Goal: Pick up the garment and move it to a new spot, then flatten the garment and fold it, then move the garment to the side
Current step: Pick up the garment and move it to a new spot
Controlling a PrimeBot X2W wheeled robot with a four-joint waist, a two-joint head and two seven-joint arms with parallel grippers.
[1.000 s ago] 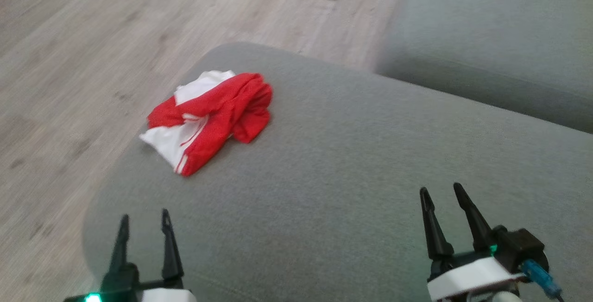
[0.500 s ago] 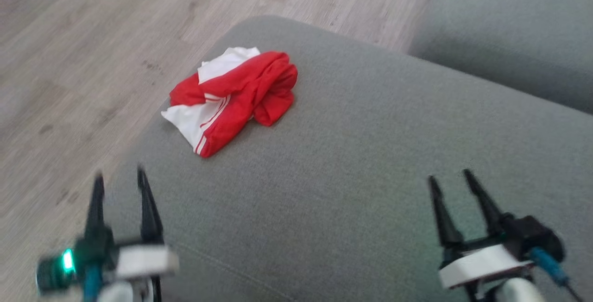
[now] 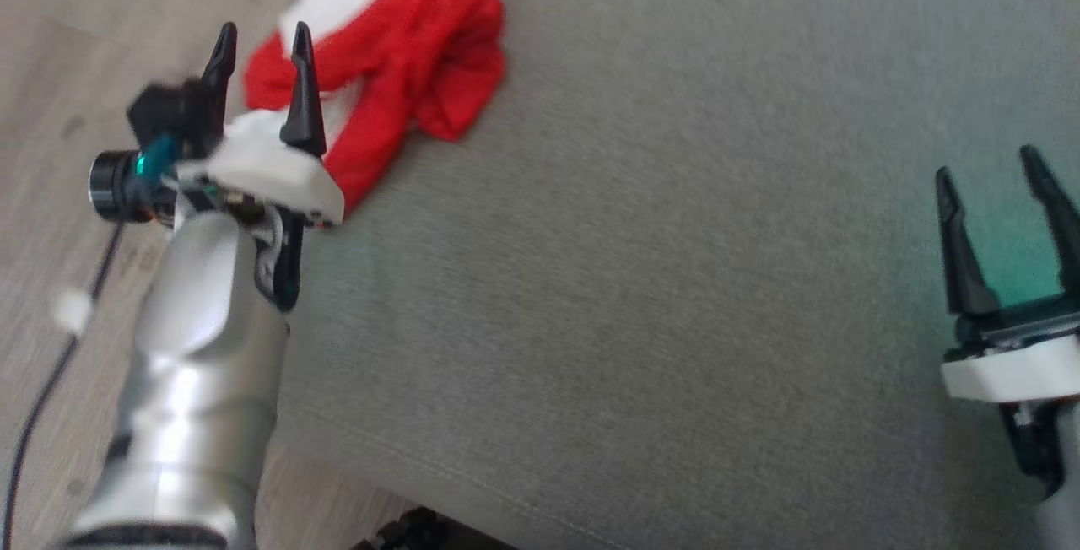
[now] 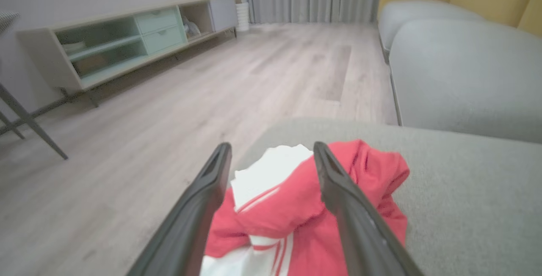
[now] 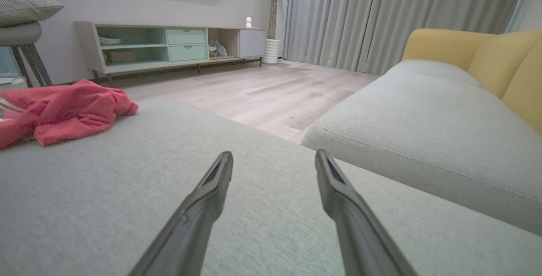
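red-and-white garment (image 3: 396,52) lies crumpled on the cushion (image 3: 675,280), left fingers (image 3: 302,94) open right at it, right fingers (image 3: 960,255) open well away, nothing lifted yet.

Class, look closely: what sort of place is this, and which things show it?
Probably a home living room: grey sofa cushions, a low cabinet and long curtains.

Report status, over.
Left gripper open, at the crumpled red-and-white garment, not gripping. Right gripper open above grey cushion. No obstruction seen.
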